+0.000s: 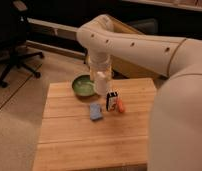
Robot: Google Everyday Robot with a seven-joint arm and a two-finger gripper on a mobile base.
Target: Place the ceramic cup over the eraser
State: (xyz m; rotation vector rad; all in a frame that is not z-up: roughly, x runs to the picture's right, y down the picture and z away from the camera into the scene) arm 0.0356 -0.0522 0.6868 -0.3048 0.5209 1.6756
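- Your round green bowl (83,85) sits near the back of the wooden table (69,145), left of the work and no part of it.
- The flat blue block (96,111), likely the eraser, lies uncovered nearer the front.
- The gripper (101,76) hangs just beside the bowl, clamped around the small white ceramic cup (101,88). The cup is behind the block, not yet over it.
- A small dark box (112,100) and an orange piece (121,105) crowd the block's right side, so you'd best lower straight down.

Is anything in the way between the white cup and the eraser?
Nothing visible does. The gripper is shut on the ceramic cup beside the green bowl; only bare tabletop lies between it and the blue eraser. The small box stands aside.
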